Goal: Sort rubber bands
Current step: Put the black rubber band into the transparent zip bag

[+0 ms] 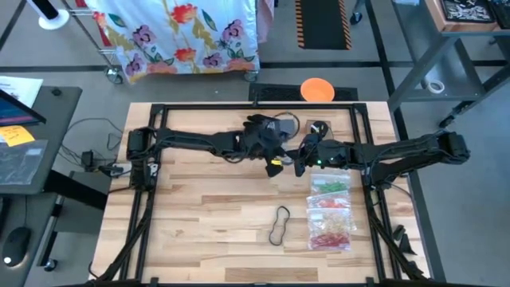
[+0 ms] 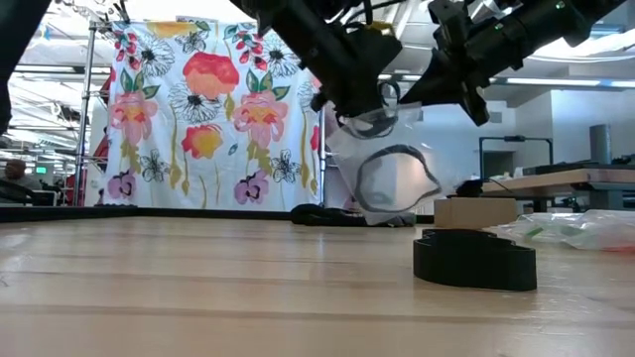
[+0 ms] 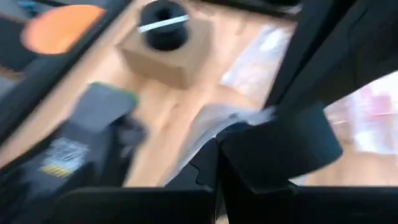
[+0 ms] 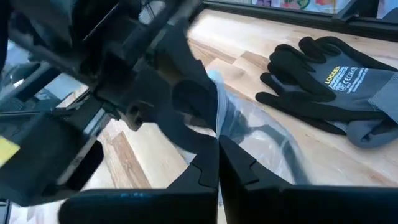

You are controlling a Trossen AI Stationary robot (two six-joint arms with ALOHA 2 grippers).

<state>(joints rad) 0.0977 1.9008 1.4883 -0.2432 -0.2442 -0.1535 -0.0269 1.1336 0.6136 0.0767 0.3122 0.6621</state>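
Left tool (image 2: 369, 111) and right tool (image 2: 437, 94), both clamped shut, pinch a clear bag (image 2: 382, 164) above the bench (image 1: 207, 215); bag contents blurry. Black bands (image 1: 279, 226) lie mid-bench, filled bags (image 1: 331, 211) right, glove (image 4: 329, 81) behind.

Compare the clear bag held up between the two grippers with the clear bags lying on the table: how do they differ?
The held bag hangs in the air, pinched by the left gripper and right gripper, both shut; the bags on the table lie flat, untouched. The held bag shows a black band inside; the bags on the table hold green and red bands. Both kinds are clear plastic.
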